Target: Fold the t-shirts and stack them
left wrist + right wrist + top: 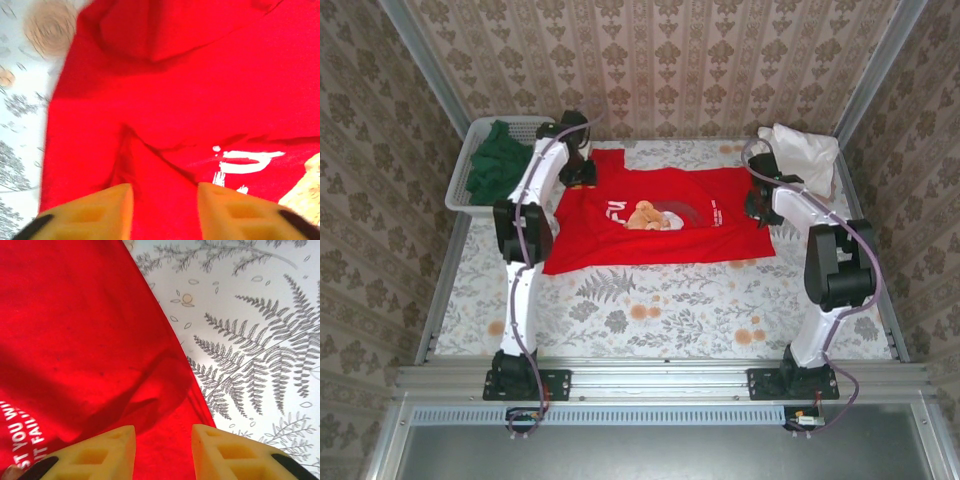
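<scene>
A bright red t-shirt (660, 222) with white lettering and a bear print lies spread flat in the middle of the table. My left gripper (583, 175) is low over its far left corner; in the left wrist view the gripper (162, 210) is open, its yellow fingers straddling a raised ridge of the red t-shirt (160, 100). My right gripper (756, 208) is at the shirt's right edge, open (163, 450) and empty above the red t-shirt (90, 340). A dark green shirt (498, 165) lies bunched in the basket. White and pastel shirts (805, 150) are piled at the back right.
The white mesh basket (460, 195) stands at the back left, right beside the left arm. The floral tablecloth (650, 310) is bare in front of the red shirt. Patterned walls close in the back and both sides.
</scene>
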{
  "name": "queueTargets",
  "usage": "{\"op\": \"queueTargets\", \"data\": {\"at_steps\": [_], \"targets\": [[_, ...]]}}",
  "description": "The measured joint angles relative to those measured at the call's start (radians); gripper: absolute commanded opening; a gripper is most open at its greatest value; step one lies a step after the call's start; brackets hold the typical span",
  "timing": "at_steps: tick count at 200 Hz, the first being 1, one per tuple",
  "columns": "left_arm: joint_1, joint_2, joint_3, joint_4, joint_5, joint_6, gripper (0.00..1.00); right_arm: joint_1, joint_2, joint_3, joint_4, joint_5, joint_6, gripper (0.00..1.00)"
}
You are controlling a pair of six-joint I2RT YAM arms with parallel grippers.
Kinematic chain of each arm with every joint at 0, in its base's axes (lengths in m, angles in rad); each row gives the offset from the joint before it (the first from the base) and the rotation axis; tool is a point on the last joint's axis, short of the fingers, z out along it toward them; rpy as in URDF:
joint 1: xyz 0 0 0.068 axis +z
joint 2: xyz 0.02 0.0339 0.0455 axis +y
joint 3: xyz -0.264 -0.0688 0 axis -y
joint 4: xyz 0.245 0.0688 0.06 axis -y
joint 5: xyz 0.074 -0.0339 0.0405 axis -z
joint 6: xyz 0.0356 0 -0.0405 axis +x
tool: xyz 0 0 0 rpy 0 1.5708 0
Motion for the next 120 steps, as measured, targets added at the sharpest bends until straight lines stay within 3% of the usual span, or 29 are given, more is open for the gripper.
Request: {"op": "queueTargets", "data": {"at_steps": [21, 42, 65, 90, 120], "targets": [[0.006, -0.025, 0.042, -0.011, 0.008, 0.007, 0.60, 0.040, -0.132, -0.055, 0.007, 0.029, -0.025, 0.50], [0.010, -0.126, -0.056, 0.009, 0.014, 0.010, 0.60, 0.168, -0.269, -0.134, 0.050, 0.021, -0.046, 0.51], [0.003, -0.419, -0.481, 0.156, 0.040, -0.005, 0.60, 0.309, -0.230, -0.151, 0.090, -0.063, -0.063, 0.48], [-0.011, -0.773, -0.982, 0.342, 0.103, -0.078, 0.57, 0.349, -0.039, -0.107, 0.063, -0.100, -0.073, 0.47], [-0.043, -0.935, -1.332, 0.516, 0.160, -0.177, 0.57, 0.358, 0.089, -0.076, 0.010, -0.116, -0.063, 0.48]]}}
